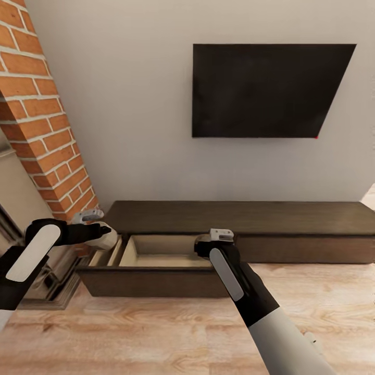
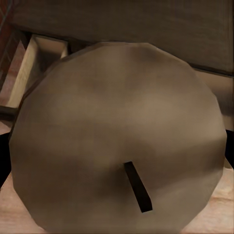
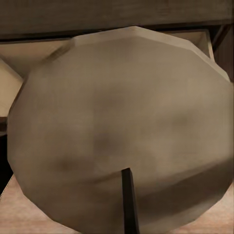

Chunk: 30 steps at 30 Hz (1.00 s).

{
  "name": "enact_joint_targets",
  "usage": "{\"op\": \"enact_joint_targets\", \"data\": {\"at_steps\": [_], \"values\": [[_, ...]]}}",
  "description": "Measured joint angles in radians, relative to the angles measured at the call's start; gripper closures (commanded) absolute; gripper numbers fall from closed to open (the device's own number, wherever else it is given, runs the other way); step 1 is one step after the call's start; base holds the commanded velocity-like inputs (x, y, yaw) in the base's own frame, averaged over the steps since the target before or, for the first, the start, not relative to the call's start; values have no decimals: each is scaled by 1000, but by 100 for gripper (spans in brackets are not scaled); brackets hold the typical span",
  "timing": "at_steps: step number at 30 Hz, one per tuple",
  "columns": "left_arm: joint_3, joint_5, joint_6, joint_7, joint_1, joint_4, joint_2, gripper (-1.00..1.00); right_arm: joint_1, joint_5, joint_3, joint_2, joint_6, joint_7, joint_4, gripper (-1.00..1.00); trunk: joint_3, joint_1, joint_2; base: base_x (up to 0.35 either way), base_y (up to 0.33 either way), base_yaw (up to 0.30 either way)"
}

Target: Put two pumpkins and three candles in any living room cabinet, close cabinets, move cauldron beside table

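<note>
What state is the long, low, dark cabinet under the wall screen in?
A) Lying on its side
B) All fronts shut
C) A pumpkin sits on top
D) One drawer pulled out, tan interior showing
D: the cabinet has a drawer pulled out over the floor, with its tan interior showing.

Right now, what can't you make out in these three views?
- Both wrist views: tool fingers hidden behind the candle and the second candle.
- Head view: right tool's candle barely peeks out.
- Head view: right tool fingers hidden behind the wrist.
- Head view: open cabinet drawer floor partly hidden by its front and the right arm.
</note>
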Motion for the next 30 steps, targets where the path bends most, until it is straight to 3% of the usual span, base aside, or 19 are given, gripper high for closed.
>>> {"op": "enact_joint_targets", "data": {"at_steps": [10,22,25,30], "values": [[-1,6,0,-3,0,-2,0,100,0,0,0,-1,0,0,2,100,0,0,0,77,44,-255],[-10,-2,1,1,0,11,0,100,-1,-2,11,11,-2,1,12,100,0,0,0,3,-80,-39],[-10,-7,1,6,0,33,-1,100,-5,-3,16,23,4,0,78,100,0,0,0,0,-4,-1],[-10,-7,0,9,0,65,-2,100,-49,-91,21,23,0,-10,203,100,0,0,0,0,-1,0]]}}
